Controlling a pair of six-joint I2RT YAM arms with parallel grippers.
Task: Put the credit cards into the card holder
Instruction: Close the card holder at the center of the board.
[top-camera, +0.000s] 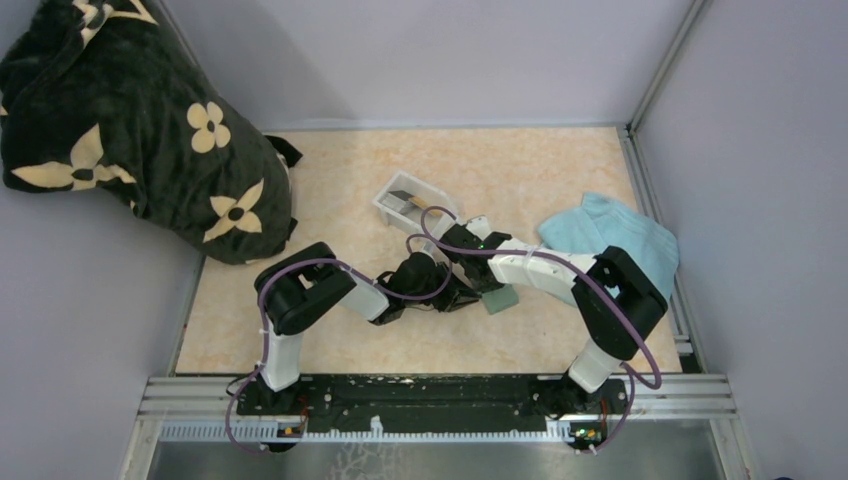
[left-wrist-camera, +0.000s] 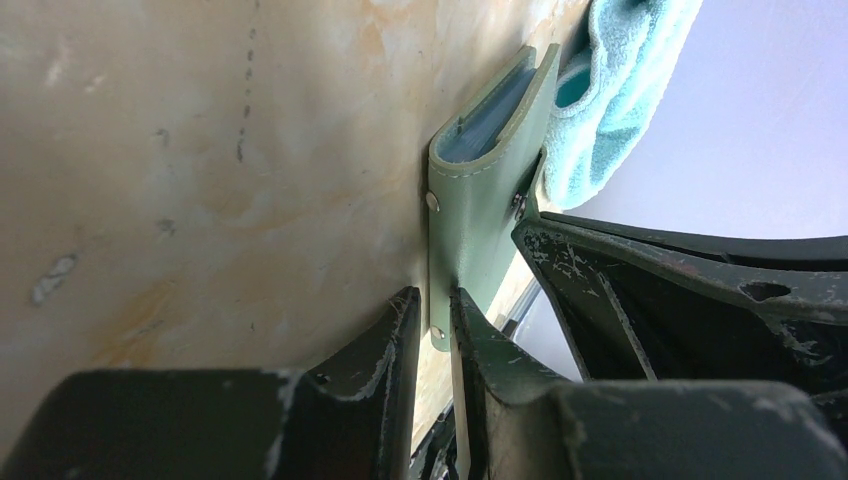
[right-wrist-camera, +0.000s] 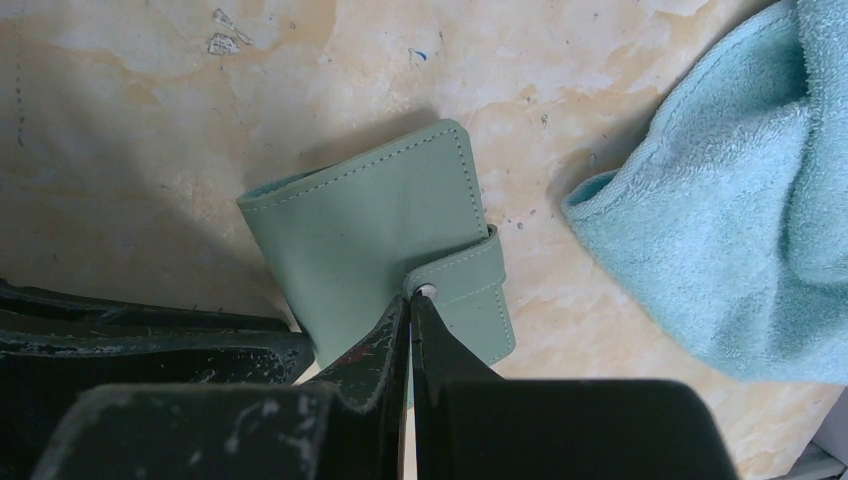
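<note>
The grey-green card holder (top-camera: 500, 299) lies closed on the table, its snap strap fastened (right-wrist-camera: 360, 230). In the left wrist view it shows edge-on (left-wrist-camera: 480, 200), pale blue inside. My left gripper (top-camera: 462, 296) (left-wrist-camera: 438, 322) is part open at the lower edge of its cover. My right gripper (top-camera: 486, 284) (right-wrist-camera: 411, 305) is shut, its tips pinching the snap end of the strap (right-wrist-camera: 465, 275). A dark card (top-camera: 403, 197) and an orange-yellow card (top-camera: 426, 207) lie in the white tray (top-camera: 384, 206) behind the grippers.
A light blue towel (top-camera: 612, 240) (right-wrist-camera: 740, 200) (left-wrist-camera: 620, 90) lies just right of the card holder. A large dark bag with cream flowers (top-camera: 140, 130) fills the far left corner. Walls enclose the table on three sides.
</note>
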